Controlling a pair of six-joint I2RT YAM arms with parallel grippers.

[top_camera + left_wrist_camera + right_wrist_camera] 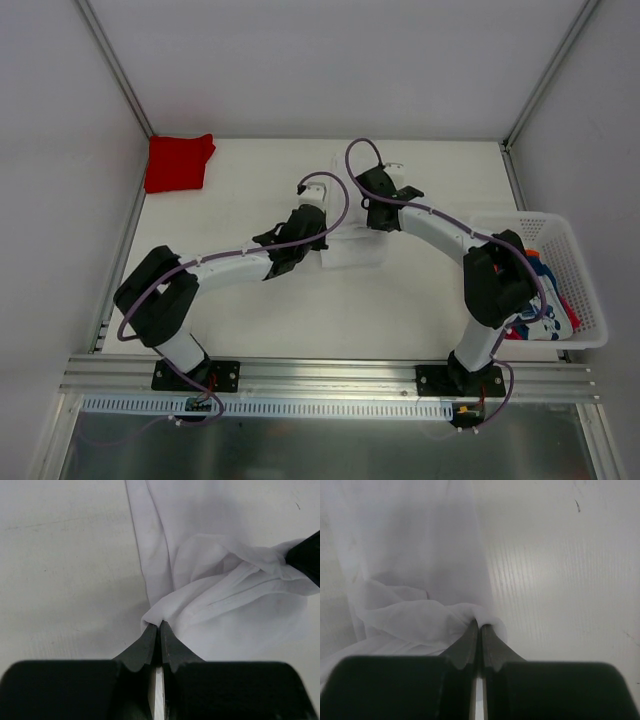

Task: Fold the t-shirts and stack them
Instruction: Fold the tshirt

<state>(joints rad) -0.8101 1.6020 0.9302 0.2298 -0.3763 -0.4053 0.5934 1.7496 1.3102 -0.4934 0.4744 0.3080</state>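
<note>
My left gripper (159, 626) and right gripper (480, 625) are both clenched on the white t-shirt (225, 620), bunched left of the basket (530, 217). I should lift evenly and pull the edge taut.

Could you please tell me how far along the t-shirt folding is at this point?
Done: the red t-shirt lies folded at the far left corner of the table. In hand: the left gripper and right gripper are shut on the white t-shirt mid-table. Left: the blue t-shirt and orange-red t-shirt wait in the basket.
</note>
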